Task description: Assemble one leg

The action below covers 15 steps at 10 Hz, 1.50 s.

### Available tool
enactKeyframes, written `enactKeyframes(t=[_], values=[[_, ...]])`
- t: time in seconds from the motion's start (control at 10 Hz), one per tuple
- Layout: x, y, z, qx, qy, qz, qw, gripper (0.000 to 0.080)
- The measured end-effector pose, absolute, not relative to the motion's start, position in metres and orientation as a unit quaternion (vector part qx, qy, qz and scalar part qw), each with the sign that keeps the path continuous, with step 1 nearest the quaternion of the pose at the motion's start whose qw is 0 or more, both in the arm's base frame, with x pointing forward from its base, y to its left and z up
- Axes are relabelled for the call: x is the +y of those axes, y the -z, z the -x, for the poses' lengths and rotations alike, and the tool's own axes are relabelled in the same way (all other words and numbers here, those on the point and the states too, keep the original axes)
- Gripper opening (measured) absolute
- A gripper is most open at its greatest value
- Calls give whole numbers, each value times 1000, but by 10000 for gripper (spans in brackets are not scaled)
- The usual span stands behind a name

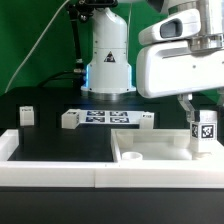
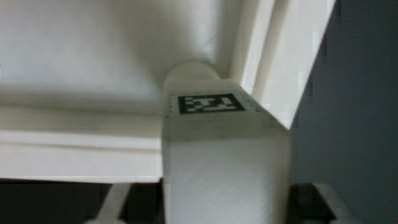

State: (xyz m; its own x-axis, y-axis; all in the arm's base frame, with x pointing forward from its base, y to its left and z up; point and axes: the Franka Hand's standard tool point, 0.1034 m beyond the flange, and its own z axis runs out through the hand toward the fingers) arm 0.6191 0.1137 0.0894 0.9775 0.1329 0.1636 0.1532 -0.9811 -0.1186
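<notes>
My gripper (image 1: 200,110) is shut on the leg (image 1: 204,130), a small white post with a black-and-white tag on its face. It holds the leg upright over the corner of the large white panel (image 1: 150,152) at the exterior view's right. In the wrist view the leg (image 2: 222,150) fills the middle between the fingers (image 2: 331,200). Its tagged end points at the panel's recessed corner (image 2: 231,60). I cannot tell whether the leg touches the panel.
The marker board (image 1: 105,117) lies in front of the robot base (image 1: 108,70). Loose white legs lie at the exterior view's left (image 1: 26,115), beside the marker board (image 1: 70,119) and behind the panel (image 1: 147,120). A white rim (image 1: 50,172) edges the table's front.
</notes>
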Motion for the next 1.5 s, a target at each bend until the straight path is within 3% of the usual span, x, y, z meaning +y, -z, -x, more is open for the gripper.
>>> enactKeyframes(t=[0.2,0.8,1.0,1.5], values=[[114,-89,-619,-73,78,992,65,294],[107,-88,-625,302,68,944,109,295],[106,-87,-623,419,59,899,110,295],[103,-87,-623,511,44,850,118,295]])
